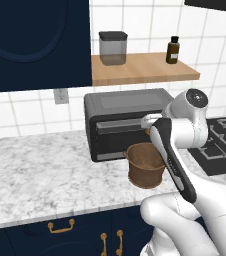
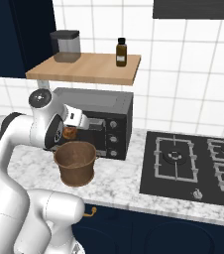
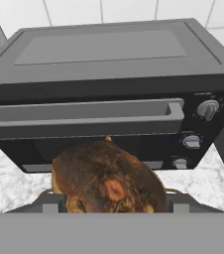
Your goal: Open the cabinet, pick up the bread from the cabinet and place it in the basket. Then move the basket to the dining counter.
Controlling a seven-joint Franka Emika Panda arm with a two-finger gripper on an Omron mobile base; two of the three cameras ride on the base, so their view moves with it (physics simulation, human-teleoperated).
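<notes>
Bread (image 3: 109, 181): small brown crusted loaf chunk, clamped between the jaws of the gripper (image 2: 70, 132), which close on its flanks so that it hangs free of any surface. It fills the lower middle of the hand view and shows as a small orange-brown patch at the hand in the right base view. Judged to be in carriage toward the container below, not yet released.

Basket (image 2: 76, 162): brown woven bucket, wider at the rim, upright on the worktop (image 1: 30, 175) with its mouth open upward, directly under and just beside the held loaf. Its placing near the worktop's front edge likely keeps it within easy reach of the arm; the loaf has only to come down a little to drop inside.

Toaster oven (image 1: 120, 122): dark box, door shut, just behind the basket. The hand points at its front.

Shelf (image 2: 84, 69): wooden board above the oven, carrying a grey lidded canister (image 1: 113, 48) and a brown bottle (image 2: 121, 52), well apart.

Hob (image 2: 193, 166): black, to the right.
</notes>
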